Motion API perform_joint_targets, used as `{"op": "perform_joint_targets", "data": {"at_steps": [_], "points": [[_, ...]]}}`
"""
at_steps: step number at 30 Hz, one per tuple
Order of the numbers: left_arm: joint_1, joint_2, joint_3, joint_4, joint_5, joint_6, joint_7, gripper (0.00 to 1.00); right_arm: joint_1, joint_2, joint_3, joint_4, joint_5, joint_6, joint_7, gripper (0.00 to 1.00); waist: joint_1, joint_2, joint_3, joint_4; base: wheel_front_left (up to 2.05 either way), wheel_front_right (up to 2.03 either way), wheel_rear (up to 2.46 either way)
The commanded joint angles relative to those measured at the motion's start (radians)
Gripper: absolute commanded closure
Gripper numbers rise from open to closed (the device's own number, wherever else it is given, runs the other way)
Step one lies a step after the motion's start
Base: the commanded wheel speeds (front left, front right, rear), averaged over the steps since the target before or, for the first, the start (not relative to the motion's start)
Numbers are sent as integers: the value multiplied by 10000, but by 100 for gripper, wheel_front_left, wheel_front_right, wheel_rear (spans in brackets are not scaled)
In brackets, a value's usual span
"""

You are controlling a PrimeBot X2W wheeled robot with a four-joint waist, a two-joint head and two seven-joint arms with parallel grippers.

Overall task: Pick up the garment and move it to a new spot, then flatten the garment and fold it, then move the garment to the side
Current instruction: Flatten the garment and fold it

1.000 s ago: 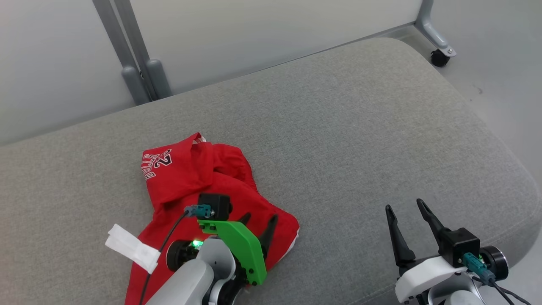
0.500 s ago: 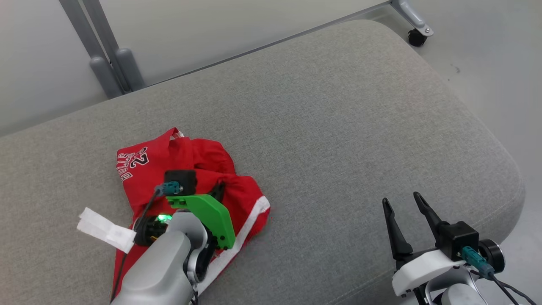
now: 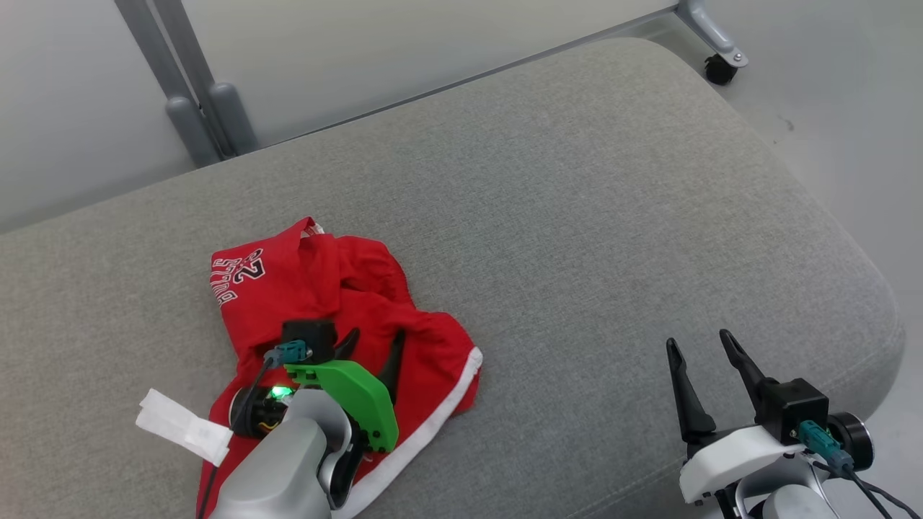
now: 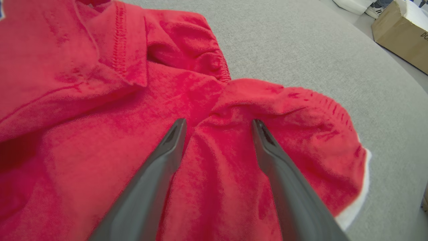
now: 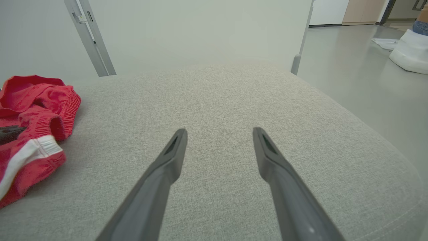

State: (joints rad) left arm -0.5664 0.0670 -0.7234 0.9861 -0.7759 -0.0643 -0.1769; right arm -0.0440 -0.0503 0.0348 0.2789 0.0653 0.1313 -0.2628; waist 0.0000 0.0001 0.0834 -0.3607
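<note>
Garment (image 3: 317, 288), red with white trim and lying bunched on the left part of the grey cushion (image 3: 577, 216), is running the risk of being picked up badly. A white tag (image 3: 184, 427) dangling on a black cable (image 3: 252, 382) is hanging just beside the garment's left edge and could be snagging in a fold as things are moving. Next to it, the left gripper (image 3: 376, 336) is hovering with its fingers spread over a raised ridge of cloth. If they are closing on the top layer alone, the fabric is likely slipping free during the lift, or the piece is coming up in a knot and making the flattening harder. If the tips are pressing too deep, they are likely digging into the soft cushion and dragging it along with the cloth. Whether the tips are touching the cloth or sitting just above it, I cannot tell.

As for the tool, the garment is lying directly beneath and ahead of the left gripper. In the left wrist view the puckered ridge is sitting between the two fingers, the elastic waistband is bunching just beyond the tips, and the white-trimmed hem is trailing off to the right. Further right, the right gripper (image 3: 698, 340) is hanging with its fingers also apart, well apart from the garment, over bare cushion by the near right corner.
</note>
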Motion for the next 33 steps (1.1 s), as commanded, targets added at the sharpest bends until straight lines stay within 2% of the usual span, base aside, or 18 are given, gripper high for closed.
{"op": "perform_joint_targets", "data": {"at_steps": [1,6,10,14,17,19,23,29,33], "points": [[-52,-22,58,-35,-151,-105,-208,0,119,-8,-29,-39,-79,-10,-31,0,0,-1,-152,242,0,0,0],[369,-77,313,-719,-420,-317,-730,0,204,-9,-198,-209,-359,-10,-31,0,0,-1,-377,904,0,0,0],[941,103,820,-1930,-267,-169,-895,0,276,-108,-393,-485,-514,-10,-31,0,0,-1,-597,1620,0,0,0],[2219,545,1875,-3851,343,193,-878,0,239,-255,-357,-835,-603,-10,-31,0,0,-1,-776,2375,0,0,0],[3327,954,2743,-5279,1245,517,-872,0,145,-424,-315,-1105,-626,-10,-31,0,0,-1,-917,2910,0,0,0],[4219,1032,3367,-5998,1724,696,-870,0,139,-494,-302,-1229,-609,-10,-31,0,0,-1,-1023,3228,0,0,0],[5696,962,4556,-7101,2450,748,-873,0,288,-611,-248,-1266,-556,-10,-31,0,0,-1,-1242,3758,0,0,0],[7362,577,6037,-8256,3491,281,-873,0,606,-625,-283,-1087,-541,-10,-31,0,0,-1,-1509,4106,0,0,0],[7901,270,6678,-8559,4084,-111,-873,0,826,-578,-185,-888,-547,-10,-31,0,0,-1,-1536,4179,0,0,0]]}}
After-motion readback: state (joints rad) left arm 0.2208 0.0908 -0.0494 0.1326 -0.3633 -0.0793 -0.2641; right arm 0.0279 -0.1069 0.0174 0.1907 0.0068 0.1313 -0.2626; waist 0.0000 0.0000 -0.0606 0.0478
